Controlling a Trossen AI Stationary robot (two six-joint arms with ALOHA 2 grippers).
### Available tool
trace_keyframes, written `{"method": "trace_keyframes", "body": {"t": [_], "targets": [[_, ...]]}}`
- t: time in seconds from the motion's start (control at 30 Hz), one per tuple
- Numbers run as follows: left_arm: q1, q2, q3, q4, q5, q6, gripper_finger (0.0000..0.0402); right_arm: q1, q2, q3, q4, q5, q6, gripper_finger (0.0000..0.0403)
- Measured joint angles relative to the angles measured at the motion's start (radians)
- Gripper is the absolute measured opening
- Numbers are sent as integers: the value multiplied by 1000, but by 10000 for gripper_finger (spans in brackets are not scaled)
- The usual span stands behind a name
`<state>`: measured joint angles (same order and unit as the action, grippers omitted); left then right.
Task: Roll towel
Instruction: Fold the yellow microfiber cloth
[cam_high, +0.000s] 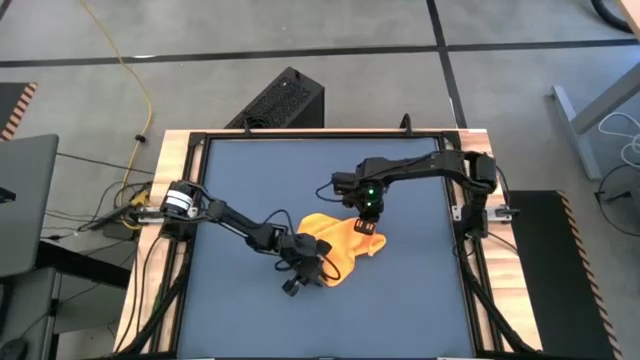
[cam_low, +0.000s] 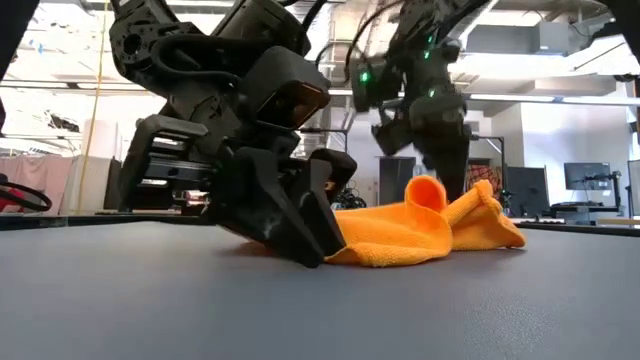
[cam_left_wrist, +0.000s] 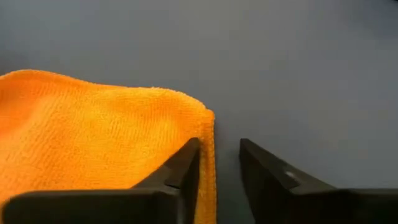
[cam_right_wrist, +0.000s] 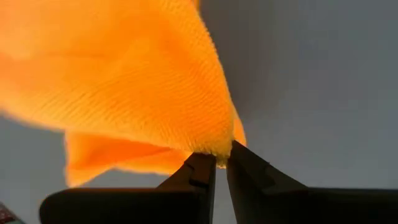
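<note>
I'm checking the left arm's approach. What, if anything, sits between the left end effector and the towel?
Nothing visible. The left end effector is at the towel edge, one finger against the cloth, bare table around. The right end effector pinches a towel corner.

Left end effector (cam_left_wrist: 217, 180) low, fingers slightly parted; right end effector (cam_right_wrist: 221, 165) pinched nearly closed.

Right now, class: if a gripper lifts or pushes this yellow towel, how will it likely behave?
Probably floppy: the towel lies in soft folds, and where the right gripper pinches an edge, it drapes loosely. Likely light, since that small pinch holds up a whole fold. Pushed, it would probably bunch rather than slide; the left gripper sits at its rumpled edge.
</note>
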<state>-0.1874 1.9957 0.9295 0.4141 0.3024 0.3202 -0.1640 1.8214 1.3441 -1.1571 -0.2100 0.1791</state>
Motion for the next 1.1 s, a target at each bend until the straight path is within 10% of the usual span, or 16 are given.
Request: {"method": "trace_keyframes", "body": {"t": [0.3, 0.57, 0.83, 1.1], "targets": [[3, -106, -24, -123, -91, 2, 1, 188, -349, -86, 47, 271, 203, 64], [35, -493, -238, -105, 34, 41, 0, 512, -647, -480, 629, 521, 430, 64], [97, -828, -485, -58, -135, -2, 0, 595, -493, -671, 1329, 583, 133, 64], [176, -969, -573, -112, -214, -33, 0, 547, -218, -482, 1187, 602, 82, 64]]}}
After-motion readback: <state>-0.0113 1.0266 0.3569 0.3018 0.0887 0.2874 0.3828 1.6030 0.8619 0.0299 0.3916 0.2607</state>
